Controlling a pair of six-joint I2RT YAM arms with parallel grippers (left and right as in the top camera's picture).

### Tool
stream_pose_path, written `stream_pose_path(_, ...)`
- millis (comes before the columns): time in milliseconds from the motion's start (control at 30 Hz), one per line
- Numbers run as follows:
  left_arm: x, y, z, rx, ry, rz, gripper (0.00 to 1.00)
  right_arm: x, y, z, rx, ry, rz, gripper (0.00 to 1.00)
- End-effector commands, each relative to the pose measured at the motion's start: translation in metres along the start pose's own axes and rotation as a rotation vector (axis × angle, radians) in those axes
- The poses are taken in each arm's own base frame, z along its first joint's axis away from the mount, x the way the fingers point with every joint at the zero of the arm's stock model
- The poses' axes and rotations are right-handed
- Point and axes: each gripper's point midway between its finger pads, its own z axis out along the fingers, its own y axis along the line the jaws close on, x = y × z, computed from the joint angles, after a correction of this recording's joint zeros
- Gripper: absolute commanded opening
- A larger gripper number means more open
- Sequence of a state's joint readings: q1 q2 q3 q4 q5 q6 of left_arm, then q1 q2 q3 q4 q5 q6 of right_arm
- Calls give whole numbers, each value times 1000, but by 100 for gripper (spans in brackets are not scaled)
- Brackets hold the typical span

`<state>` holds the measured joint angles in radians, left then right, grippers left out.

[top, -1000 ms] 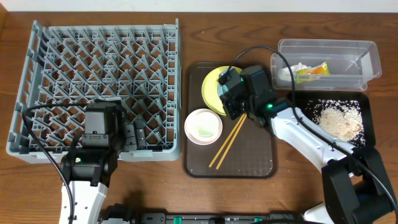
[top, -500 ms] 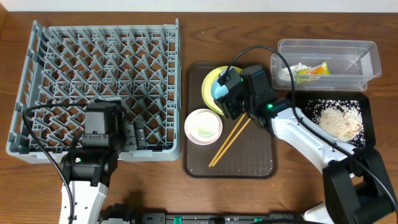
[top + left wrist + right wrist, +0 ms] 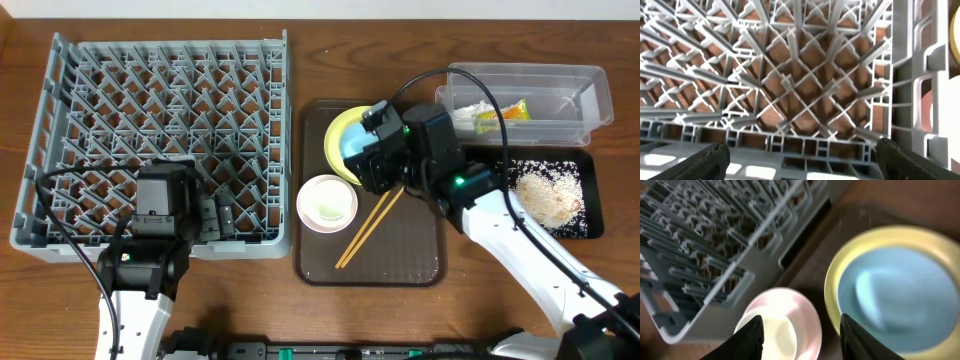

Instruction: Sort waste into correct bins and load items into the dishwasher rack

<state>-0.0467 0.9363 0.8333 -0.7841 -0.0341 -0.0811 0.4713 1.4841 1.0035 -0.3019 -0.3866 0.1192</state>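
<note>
The grey dishwasher rack [image 3: 160, 130] fills the left; it also shows in the left wrist view [image 3: 805, 75] and the right wrist view [image 3: 700, 240]. My left gripper [image 3: 215, 215] [image 3: 805, 165] is open and empty over the rack's front edge. A light blue bowl [image 3: 352, 145] [image 3: 895, 295] sits on the yellow plate [image 3: 338, 128] [image 3: 835, 280]. The pinkish-white bowl [image 3: 327, 203] [image 3: 790, 325] holds a paler round shape. Chopsticks [image 3: 368, 228] lie beside it. My right gripper [image 3: 375, 168] [image 3: 807, 340] is open and empty above the gap between the two bowls.
The dishes lie on a brown serving tray [image 3: 400, 260]. The clear tub [image 3: 530, 95] at the back right holds the green-yellow wrapper [image 3: 505, 112] and white paper [image 3: 468, 112]. The black tray [image 3: 592, 210] holds rice scraps [image 3: 545, 192].
My right arm has swung a little to the right and its gripper has shifted slightly over the plate. The left arm and the other dishes have not moved, but the light blue bowl has moved left on the yellow plate.
</note>
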Motion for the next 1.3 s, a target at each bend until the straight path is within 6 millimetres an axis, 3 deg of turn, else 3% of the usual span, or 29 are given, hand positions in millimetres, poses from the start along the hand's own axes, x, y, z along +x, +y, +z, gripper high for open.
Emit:
stream_pose_path(0, -11, 3, -5, -18, -30, -5, 95, 13, 2, 11, -9, 59, 64, 46)
stream_pose_path(300, -11, 3, -5, -18, -30, -4, 95, 38, 7, 24, -15, 153, 73, 49)
stream_pose_path(633, -11, 3, -5, -17, -30, -5, 95, 64, 1, 40, 24, 244, 103, 42)
stream_pose_path(833, -11, 3, -5, -18, -30, -4, 95, 75, 2, 49, 22, 282, 104, 33)
stream_pose_path(933, -11, 3, -5, -18, -31, -5, 95, 79, 3, 52, 20, 295, 103, 22)
stream_pose_path(1267, -11, 3, -5, -17, -31, -5, 95, 79, 2, 53, 26, 296, 138, 1)
